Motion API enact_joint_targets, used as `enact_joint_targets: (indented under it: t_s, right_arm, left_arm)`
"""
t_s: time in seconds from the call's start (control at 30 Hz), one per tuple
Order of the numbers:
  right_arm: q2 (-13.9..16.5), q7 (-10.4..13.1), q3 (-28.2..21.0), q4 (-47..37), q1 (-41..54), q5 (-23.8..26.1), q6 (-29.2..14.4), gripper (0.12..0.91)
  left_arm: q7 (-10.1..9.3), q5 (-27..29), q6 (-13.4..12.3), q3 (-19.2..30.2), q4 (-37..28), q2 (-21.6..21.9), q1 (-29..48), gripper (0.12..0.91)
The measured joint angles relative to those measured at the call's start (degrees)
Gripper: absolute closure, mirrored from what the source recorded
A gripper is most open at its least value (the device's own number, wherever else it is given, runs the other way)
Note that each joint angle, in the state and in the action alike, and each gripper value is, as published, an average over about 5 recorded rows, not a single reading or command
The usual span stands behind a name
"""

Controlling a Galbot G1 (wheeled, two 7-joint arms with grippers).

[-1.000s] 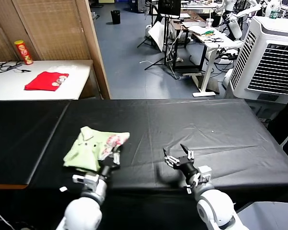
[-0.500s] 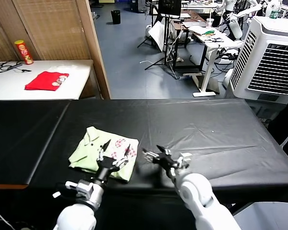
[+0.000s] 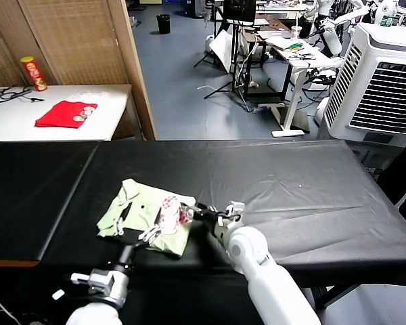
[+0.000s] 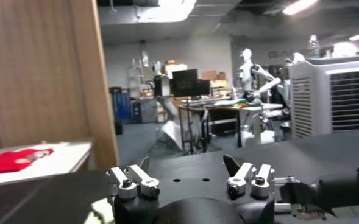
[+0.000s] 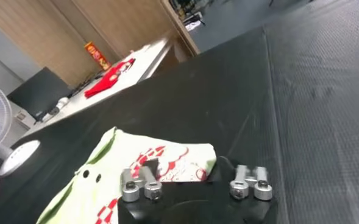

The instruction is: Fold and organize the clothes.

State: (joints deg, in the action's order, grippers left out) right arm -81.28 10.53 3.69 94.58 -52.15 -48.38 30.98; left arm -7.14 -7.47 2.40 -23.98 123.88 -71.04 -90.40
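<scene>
I have the pale green T-shirt (image 3: pixel 145 217) lying folded into a rough bundle on the black bench (image 3: pixel 311 196), near its front edge, print side partly up. My left tool (image 3: pixel 137 223) hovers over the shirt's near edge with its fingers spread and holding nothing. My right tool (image 3: pixel 199 215) sits at the shirt's right-hand edge by the red print; it has no fabric pinched yet. The cloth looks thin, light and limp, so I judge it will sag and unfold if lifted by one point; better to pinch a doubled edge or corner with both tools. The right wrist view shows the printed flap (image 5: pixel 173 161) close up, while the head view alone shows the whole bundle
</scene>
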Motion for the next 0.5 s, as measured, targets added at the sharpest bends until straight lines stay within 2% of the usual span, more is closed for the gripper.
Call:
enact_joint_targets:
  t_s: [0.17, 0.27, 0.4, 0.5]
  right_arm:
    - [-0.09, -1.02, -0.36, -1.64, 1.25, 1.38, -0.38, 0.736]
    - [0.28, -2.72, -0.65, -2.39, 2.01, 3.45, -1.06, 0.867]
    - [1.47, -6.79, -1.35, -3.54, 3.22, 9.91, -3.81, 0.903]
    - [3.19, -11.10, -1.99, -5.12, 4.77, 19.05, -7.41, 0.904]
  left_arm:
    - [-0.14, 1.07, -1.42, -1.54, 0.53, -0.85, -2.03, 0.232]
    - [-0.15, 1.44, -2.14, -2.21, 0.64, -1.35, -3.11, 0.232]
    - [-0.15, 1.72, -3.13, -2.91, 0.44, -1.98, -4.29, 0.232]
    - [-0.15, 1.79, -3.73, -3.45, 0.00, -2.33, -5.06, 0.232]
